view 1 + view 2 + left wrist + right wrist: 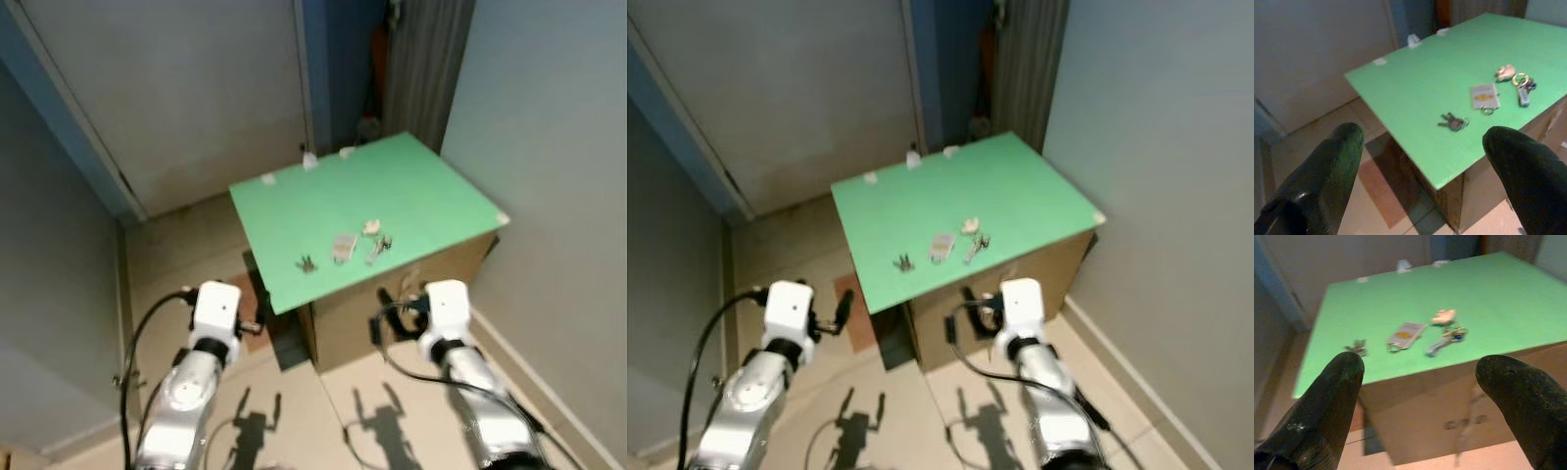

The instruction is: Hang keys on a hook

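A small bunch of keys (1453,122) lies near the front edge of a green tabletop (402,181). Beside it are a grey key tag (1485,96), a blue-tipped key on a ring (1522,88) and a small pink fob (1505,72). Small white hooks (1413,39) stand along the table's far edge. My left gripper (1422,142) is open, held above table height in front of the table's near left corner. My right gripper (1420,367) is open too, above table height before the front edge, with the keys (1356,347) below and beyond it. Neither touches anything.
The green top rests on a cardboard box (392,313) standing in a narrow corner. A grey wall (558,147) runs close on the right, a door (186,88) is behind, and a wall (49,245) on the left. Tiled floor (304,411) lies under my arms.
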Robot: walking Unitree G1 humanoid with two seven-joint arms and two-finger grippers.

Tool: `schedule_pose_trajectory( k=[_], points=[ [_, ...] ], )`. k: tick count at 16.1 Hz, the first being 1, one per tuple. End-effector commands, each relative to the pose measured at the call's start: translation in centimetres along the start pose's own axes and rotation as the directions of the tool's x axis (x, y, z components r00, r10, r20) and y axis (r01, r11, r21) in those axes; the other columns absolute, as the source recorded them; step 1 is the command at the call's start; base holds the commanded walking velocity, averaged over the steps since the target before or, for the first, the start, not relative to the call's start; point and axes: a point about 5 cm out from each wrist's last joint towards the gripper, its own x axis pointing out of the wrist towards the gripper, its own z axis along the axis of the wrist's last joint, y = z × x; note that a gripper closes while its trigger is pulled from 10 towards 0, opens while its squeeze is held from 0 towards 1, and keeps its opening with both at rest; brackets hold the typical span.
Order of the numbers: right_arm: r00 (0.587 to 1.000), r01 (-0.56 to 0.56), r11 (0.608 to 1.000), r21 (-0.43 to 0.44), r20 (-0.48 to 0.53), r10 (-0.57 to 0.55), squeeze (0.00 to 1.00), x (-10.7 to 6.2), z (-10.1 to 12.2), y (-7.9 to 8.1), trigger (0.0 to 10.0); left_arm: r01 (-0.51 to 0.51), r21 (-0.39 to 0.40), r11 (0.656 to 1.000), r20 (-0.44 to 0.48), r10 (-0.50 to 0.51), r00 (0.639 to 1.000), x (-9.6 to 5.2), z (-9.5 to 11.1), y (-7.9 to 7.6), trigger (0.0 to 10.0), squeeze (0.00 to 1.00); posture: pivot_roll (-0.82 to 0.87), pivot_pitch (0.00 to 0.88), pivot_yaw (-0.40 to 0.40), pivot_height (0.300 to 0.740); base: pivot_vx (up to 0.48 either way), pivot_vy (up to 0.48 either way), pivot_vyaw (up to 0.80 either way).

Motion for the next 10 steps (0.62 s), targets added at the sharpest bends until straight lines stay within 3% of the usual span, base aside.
schedule_pose_trajectory(
  k=[1,3,8,10],
  points=[
    [1.000,-0.003,1.000,0.003,0.019,0.003,0.00,0.2,0.3,0.3,10.0,-0.021,0.038,0.999,-0.008,0.021,1.000,0.2,0.2,0.8,10.0,0.00,-0.21,0.005,0.103,0.740,0.480,0.000,0.00],
    [1.000,-0.005,1.000,0.001,0.022,0.005,0.00,0.2,0.3,0.4,10.0,0.008,0.010,1.000,-0.035,-0.008,0.999,0.7,0.3,0.7,10.0,0.00,-0.21,0.001,0.102,0.740,0.480,0.000,0.00],
    [1.000,-0.011,1.000,-0.001,0.021,0.011,0.00,0.1,0.2,0.7,10.0,0.045,0.089,0.995,-0.042,-0.041,0.998,1.8,1.1,0.7,10.0,0.00,-0.21,0.010,0.109,0.740,0.480,0.000,0.00],
    [1.000,-0.010,1.000,0.002,0.019,0.010,0.00,0.0,0.0,1.0,10.0,0.054,0.075,0.996,-0.041,-0.051,0.998,1.8,1.2,0.6,10.0,0.00,-0.22,0.016,0.116,0.740,0.463,0.000,0.00]
  ],
)
